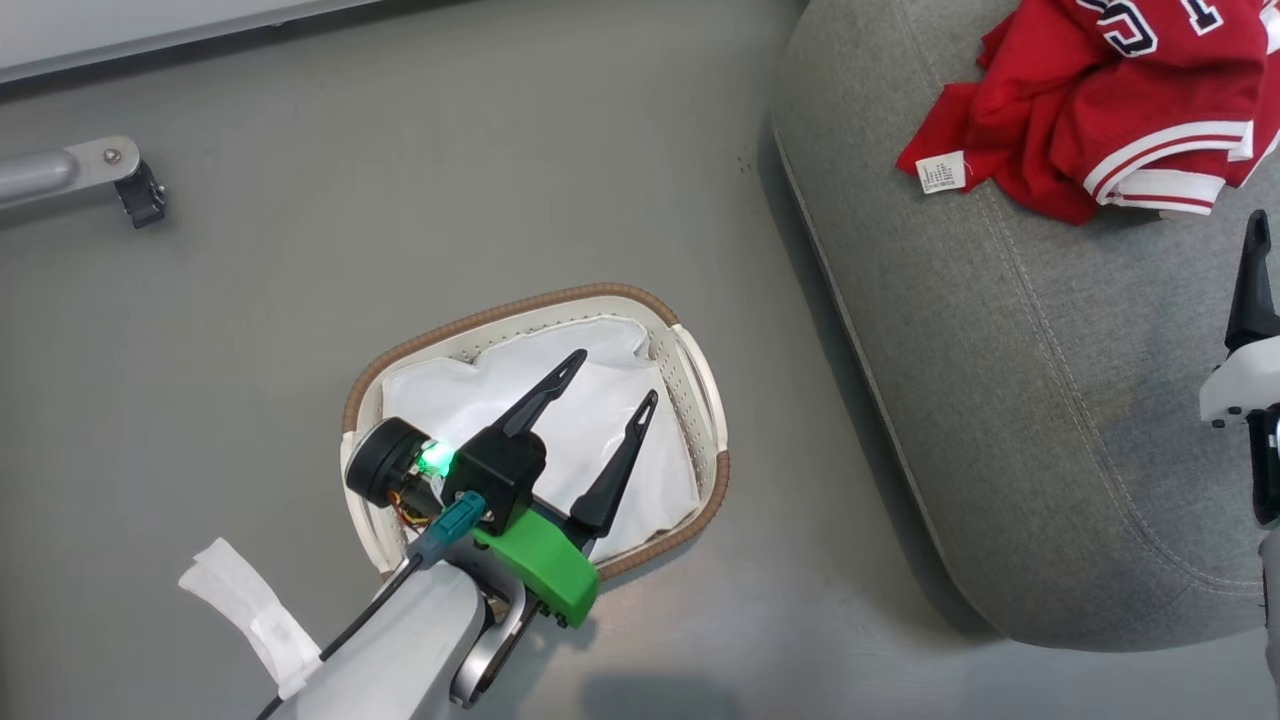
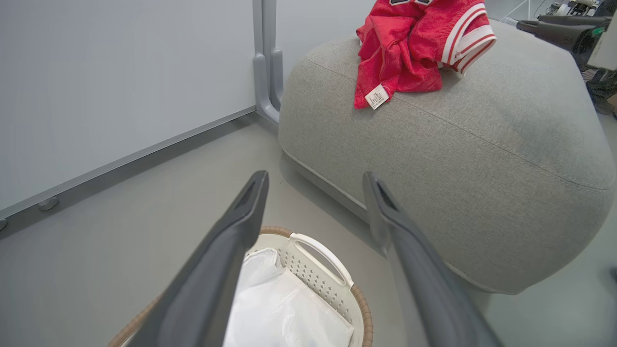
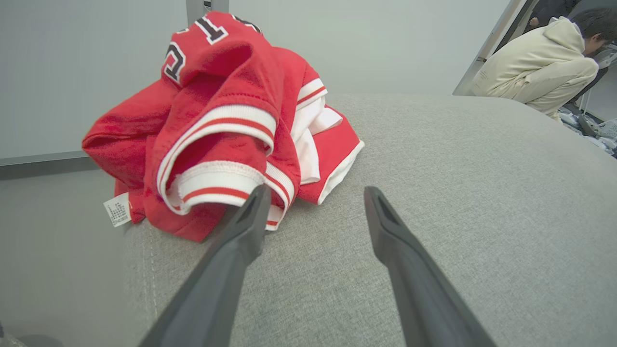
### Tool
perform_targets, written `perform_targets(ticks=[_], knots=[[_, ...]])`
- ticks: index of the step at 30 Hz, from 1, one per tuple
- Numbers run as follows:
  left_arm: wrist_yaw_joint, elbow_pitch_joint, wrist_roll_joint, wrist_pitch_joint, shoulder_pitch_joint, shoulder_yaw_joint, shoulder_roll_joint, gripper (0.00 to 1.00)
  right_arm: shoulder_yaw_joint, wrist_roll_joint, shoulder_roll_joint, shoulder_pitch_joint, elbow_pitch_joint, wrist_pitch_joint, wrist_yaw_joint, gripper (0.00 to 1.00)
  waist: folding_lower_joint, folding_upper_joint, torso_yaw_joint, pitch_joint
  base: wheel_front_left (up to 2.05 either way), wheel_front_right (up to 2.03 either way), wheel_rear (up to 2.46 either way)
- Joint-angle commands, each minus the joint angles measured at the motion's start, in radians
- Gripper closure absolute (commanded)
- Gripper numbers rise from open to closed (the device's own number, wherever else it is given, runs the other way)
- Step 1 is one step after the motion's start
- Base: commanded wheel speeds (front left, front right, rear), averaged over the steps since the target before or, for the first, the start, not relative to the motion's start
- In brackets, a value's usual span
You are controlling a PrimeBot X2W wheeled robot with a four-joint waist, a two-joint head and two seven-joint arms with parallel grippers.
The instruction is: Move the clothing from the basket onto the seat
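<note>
A smooth grey floor (image 1: 400, 150) runs under everything, with a pale wall panel (image 2: 120, 72) behind it. The clothing (image 3: 226, 135) is a crumpled red heap with white striped trim and dark block lettering. It lies on top of the seat (image 3: 458, 193), just ahead of the right gripper (image 3: 316, 193) and toward the left side of the right wrist view. In that view one fingertip overlaps the striped cuff; I cannot tell whether it touches the cloth. A small white label (image 3: 117, 209) hangs from the heap's lower edge, farther out on that same side. The right gripper's fingers stand wide apart with nothing between them, over bare grey cushion.

The left gripper (image 1: 615, 376) is well apart from the clothing. Its fingers are also spread wide and hold nothing. They hang over the basket (image 1: 700, 400), which stands on the floor just beside the seat. Directly beneath them a white liner sheet (image 1: 600, 440) lies in the basket. In the left wrist view the basket's far handle (image 2: 320, 255) sits below the gap between the fingertips. The seat rises beyond them, with the red heap on top, far ahead.

Past the seat, far ahead of the right fingers and toward the right of that wrist view, a person (image 3: 535, 72) in a cream hooded top crouches. A grey metal leg (image 1: 80, 175) with a black caster rests on the floor, well away from the left fingers.
</note>
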Motion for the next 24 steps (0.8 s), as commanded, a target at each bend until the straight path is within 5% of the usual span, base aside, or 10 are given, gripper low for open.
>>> perform_targets(ticks=[1, 11, 24], knots=[[0.005, -0.001, -0.010, -0.008, 0.016, 0.009, -0.006, 0.00, 0.005, -0.006, -0.015, 0.010, -0.014, -0.004, -0.001, 0.00, 0.0000, 0.0000, 0.009, -0.026, 0.00, 0.00, 0.00], [0.020, -0.024, -0.026, -0.006, 0.091, 0.119, -0.047, 0.00, 0.095, 0.013, -0.052, -0.022, -0.094, 0.014, -0.001, 0.00, 0.0000, 0.0000, 0.088, -0.129, 0.00, 0.00, 0.00], [0.031, -0.077, 0.026, -0.006, 0.280, 0.411, -0.096, 0.00, 0.228, 0.042, 0.035, 0.015, -0.091, 0.007, -0.001, 0.00, 0.0000, 0.0000, 0.221, -0.218, 0.00, 0.00, 0.00]])
